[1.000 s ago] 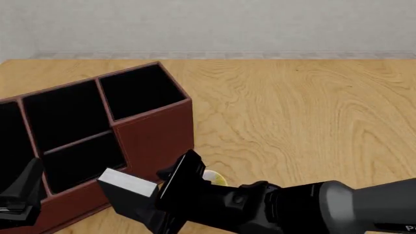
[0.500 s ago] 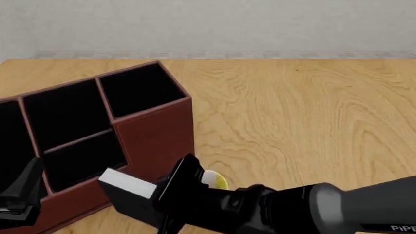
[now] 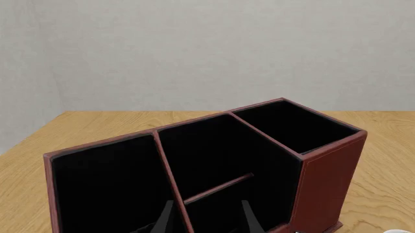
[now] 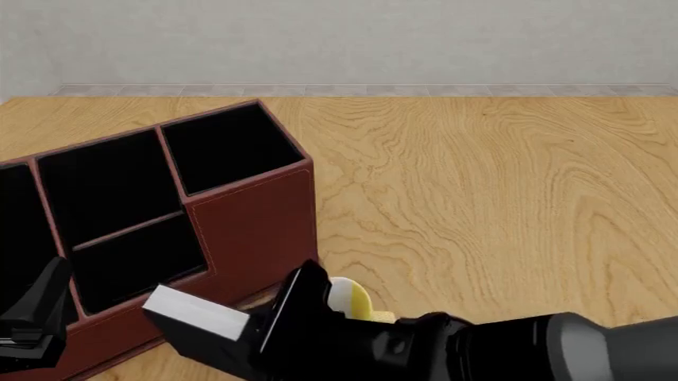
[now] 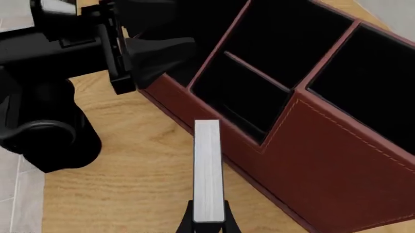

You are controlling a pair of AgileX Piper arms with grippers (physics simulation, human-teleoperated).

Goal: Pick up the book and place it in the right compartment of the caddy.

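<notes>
Front view: the right gripper [image 4: 270, 337] is clamped on the book [image 4: 202, 329], holding it clear of the table [image 4: 477, 198] just in front of the caddy [image 4: 249, 226], near its low front wall — the right compartment [image 4: 228, 147] stands open beyond. The right wrist view shows the book's white page edges [image 5: 209, 177] facing the camera, pinched between the fingers beside the caddy's stitched wall. The left gripper [image 3: 206, 221] sits by the caddy's left end with its fingers spread, holding nothing; a yellow-and-white object [image 4: 350, 300] lies partly hidden behind the right gripper.
</notes>
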